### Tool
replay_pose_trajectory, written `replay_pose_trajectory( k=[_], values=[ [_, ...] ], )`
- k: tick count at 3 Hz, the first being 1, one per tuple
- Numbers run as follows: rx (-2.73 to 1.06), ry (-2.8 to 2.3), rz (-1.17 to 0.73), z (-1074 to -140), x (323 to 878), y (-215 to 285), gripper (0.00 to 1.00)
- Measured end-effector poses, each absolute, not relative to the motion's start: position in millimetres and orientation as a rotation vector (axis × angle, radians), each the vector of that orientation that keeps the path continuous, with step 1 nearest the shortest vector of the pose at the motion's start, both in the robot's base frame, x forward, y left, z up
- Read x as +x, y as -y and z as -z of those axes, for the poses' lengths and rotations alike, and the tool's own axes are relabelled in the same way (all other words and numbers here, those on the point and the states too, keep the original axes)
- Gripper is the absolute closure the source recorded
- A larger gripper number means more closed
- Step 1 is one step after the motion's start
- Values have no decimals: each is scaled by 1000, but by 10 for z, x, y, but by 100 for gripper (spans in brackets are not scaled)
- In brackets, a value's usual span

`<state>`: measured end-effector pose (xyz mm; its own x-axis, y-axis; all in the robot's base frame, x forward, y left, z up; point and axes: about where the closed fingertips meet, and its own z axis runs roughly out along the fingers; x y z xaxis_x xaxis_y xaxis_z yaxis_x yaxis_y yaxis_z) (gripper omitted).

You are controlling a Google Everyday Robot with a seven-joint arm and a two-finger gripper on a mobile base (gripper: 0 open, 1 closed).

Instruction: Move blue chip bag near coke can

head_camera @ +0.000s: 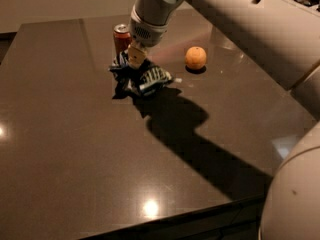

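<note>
Setting the blue chip bag (145, 78) down looks like the step in hand. The end effector (136, 59), upper centre-left of frame, is opening and has let go of the bag's top crumple. The bag is low on the bench (60, 134), just below-right of the coke can (121, 36), nearly touching it. To do it well: lift clear vertically. Any swing toward the upper left could tip the can. The bag's long axis runs roughly upper left to lower right, with the striped end pointing right, toward the orange (195, 57) but apart from it.
</note>
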<state>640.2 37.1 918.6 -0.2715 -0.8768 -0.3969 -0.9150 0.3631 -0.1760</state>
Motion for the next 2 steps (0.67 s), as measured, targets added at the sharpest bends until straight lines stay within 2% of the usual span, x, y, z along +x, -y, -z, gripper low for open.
replay_pose_trajectory(
  k=[1, 2],
  values=[
    [-1576, -2186, -122, -9153, 6427, -312, 5],
    [-1589, -2174, -123, -9131, 6437, -273, 0]
  ],
)
